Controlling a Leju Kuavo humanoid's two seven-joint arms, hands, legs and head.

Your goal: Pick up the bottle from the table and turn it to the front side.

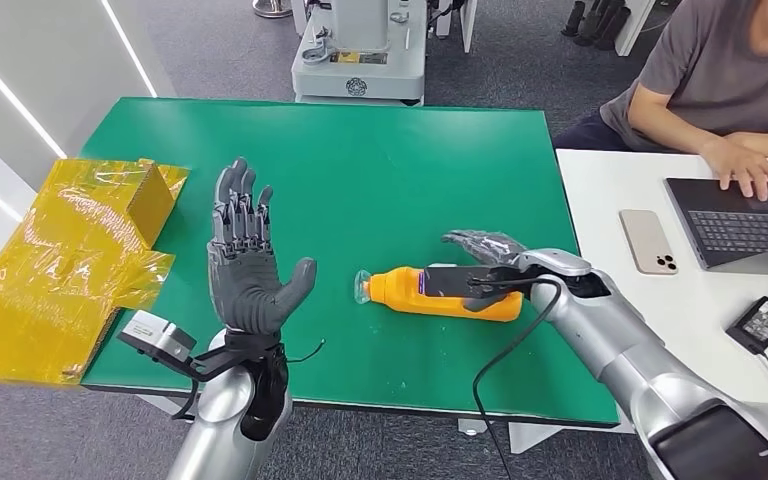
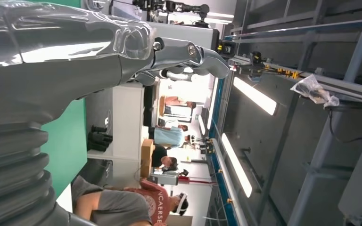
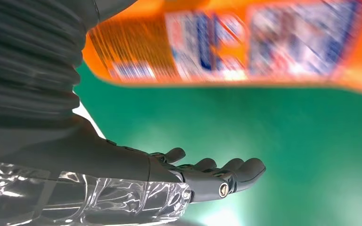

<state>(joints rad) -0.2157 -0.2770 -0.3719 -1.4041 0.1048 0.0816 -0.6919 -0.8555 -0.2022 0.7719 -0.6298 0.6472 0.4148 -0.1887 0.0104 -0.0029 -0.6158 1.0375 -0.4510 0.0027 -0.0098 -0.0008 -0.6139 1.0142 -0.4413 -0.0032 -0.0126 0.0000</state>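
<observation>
Where the bottle lies: the orange bottle is on its side on the green table, clear cap end toward the left hand, label turned upward.
Bottle label: white and blue print on orange, blurred in the right wrist view and not readable.
Right hand: the right hand sits over the bottle's base half, its black wrist camera mount hiding part of the label and its fingers reaching past the bottle's far side.
Right hand state: the fingers are stretched out almost straight and spread, with a band of green table showing between them and the bottle; nothing is clasped.
Left hand: the left hand is raised above the table beside the bottle's cap end and apart from it, palm facing the bottle, fingers straight up and spread, holding nothing.
Yellow foil: a crumpled yellow sheet with a box lies beyond the left hand, well apart from the bottle, at the table's edge.
White desk: a white desk stands past the bottle's base end, carrying a phone, a laptop and a black adapter.
Person: a person in a grey shirt sits at the desk with one hand on the laptop keys.
</observation>
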